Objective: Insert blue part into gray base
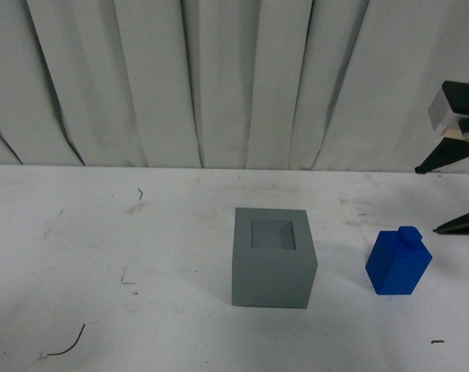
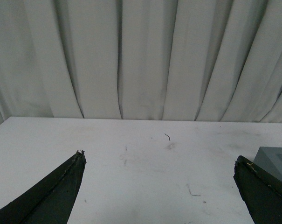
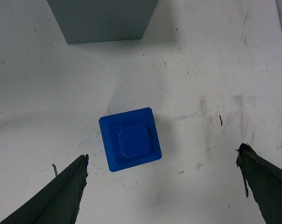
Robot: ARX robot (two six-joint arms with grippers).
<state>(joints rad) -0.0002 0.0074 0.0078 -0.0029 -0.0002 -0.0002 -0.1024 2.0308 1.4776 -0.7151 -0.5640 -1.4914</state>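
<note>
The gray base (image 1: pixel 273 260) stands upright on the white table, mid-table, its square recess facing up and empty. To its right, a small gap away, the blue part (image 1: pixel 398 263) sits with its knob on top. In the right wrist view my right gripper (image 3: pixel 162 151) hovers open above the blue part (image 3: pixel 130 139), which lies closer to one finger than the other; neither finger touches it, and the gray base (image 3: pixel 103 18) is beyond it. My left gripper (image 2: pixel 159 157) is open over bare table, with a corner of the gray base (image 2: pixel 276 161) behind one finger.
A pleated white curtain (image 1: pixel 218 77) closes off the back of the table (image 1: pixel 102 256). A thin dark wire scrap (image 1: pixel 67 345) lies near the front left, with small scuffs around it. Part of the right arm (image 1: pixel 455 116) shows at the far right edge.
</note>
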